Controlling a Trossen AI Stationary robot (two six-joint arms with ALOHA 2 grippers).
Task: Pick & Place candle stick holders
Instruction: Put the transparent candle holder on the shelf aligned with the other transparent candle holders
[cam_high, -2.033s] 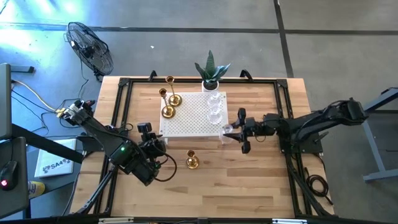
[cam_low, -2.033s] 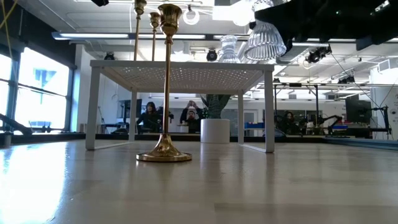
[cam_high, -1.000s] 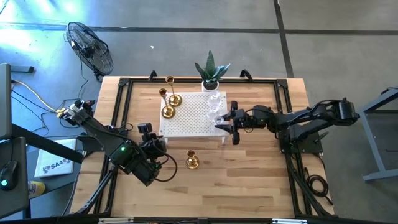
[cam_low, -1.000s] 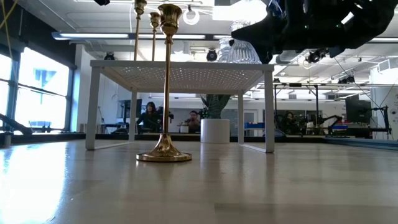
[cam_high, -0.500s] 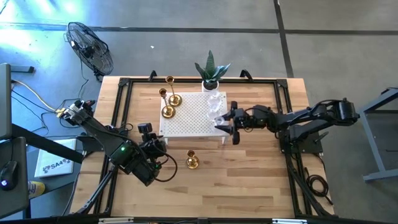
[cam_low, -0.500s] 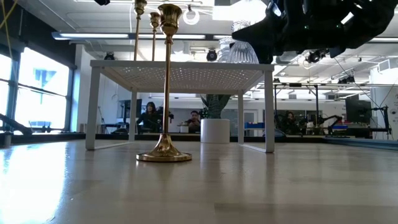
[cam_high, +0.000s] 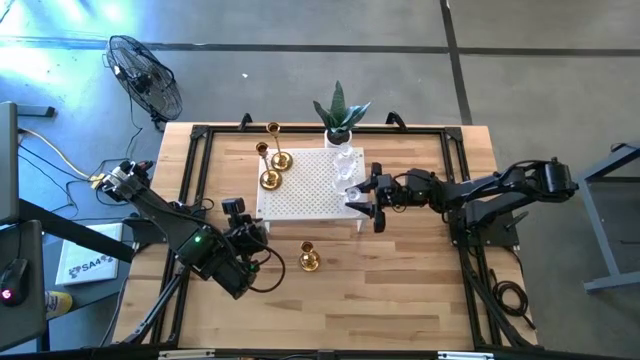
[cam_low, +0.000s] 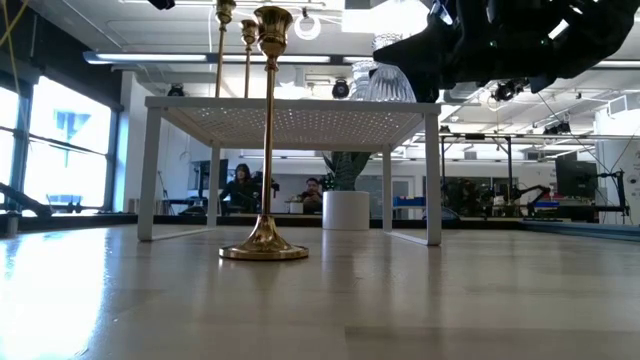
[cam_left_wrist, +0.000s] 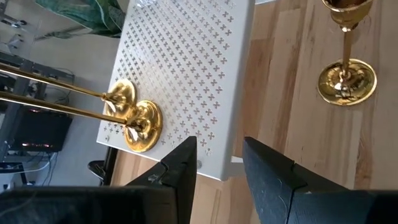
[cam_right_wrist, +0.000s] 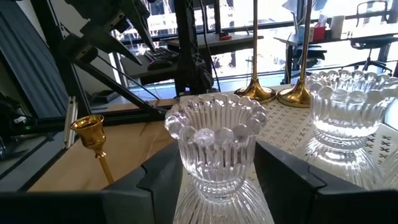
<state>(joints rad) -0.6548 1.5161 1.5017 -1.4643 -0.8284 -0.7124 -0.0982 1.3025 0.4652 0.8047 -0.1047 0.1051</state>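
- In the low view, the right end effector (cam_low: 420, 50) runs off the top edge as a dark mass, so how its fingers stand cannot be told there.
- One of the two gold holders (cam_low: 235, 30) on the white perforated stand (cam_low: 290, 105) is cut off at the top edge of that view.
- The potted plant (cam_low: 346, 200) is partly hidden behind the stand.
- In the right wrist view, the nearest glass holder (cam_right_wrist: 216, 149) loses its base below the edge.
- In the left wrist view, the lone gold holder (cam_left_wrist: 346, 62) has its cup cropped.
- In the high view, the glass holders (cam_high: 346, 172) are too small to tell apart.
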